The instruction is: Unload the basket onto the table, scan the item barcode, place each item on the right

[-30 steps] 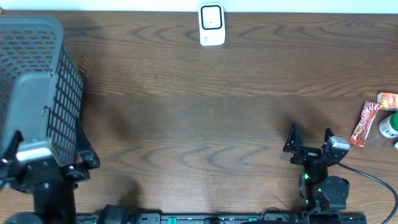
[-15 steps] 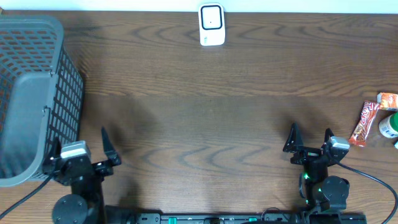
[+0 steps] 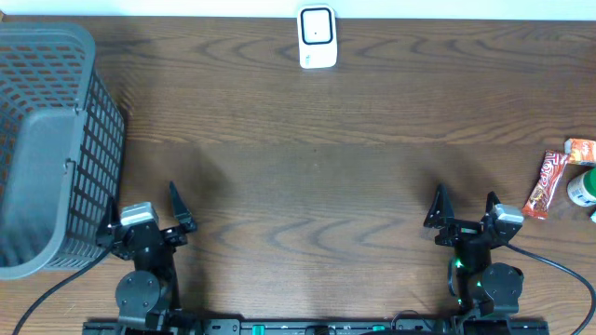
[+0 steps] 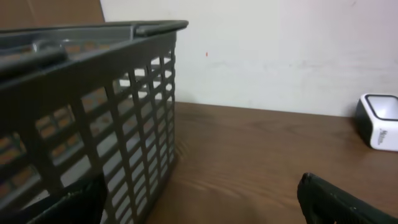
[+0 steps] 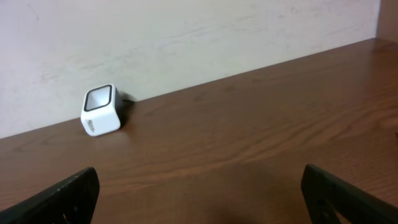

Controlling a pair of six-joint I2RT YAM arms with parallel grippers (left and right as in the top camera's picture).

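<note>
The white barcode scanner (image 3: 317,37) stands at the table's far edge, also visible as the scanner (image 5: 101,111) and, at the right edge of the left wrist view, the scanner (image 4: 379,121). Items lie at the far right: an orange-red snack bar (image 3: 545,183), a red packet (image 3: 580,149) and a white-and-green bottle (image 3: 583,188). My right gripper (image 3: 465,195) is open and empty near the front edge, left of the snack bar. My left gripper (image 3: 142,205) is open and empty at the front left, beside the basket. Dark fingers (image 4: 336,202) and fingers (image 5: 62,199) frame bare wood.
A large grey mesh basket (image 3: 47,140) fills the left side of the table; its wall (image 4: 93,93) rises close to my left gripper's left finger. A pale wall runs behind the table's far edge.
My left arm has swung right from the far front-left corner by the basket and now points toward the table. The right arm and the items have not moved.
</note>
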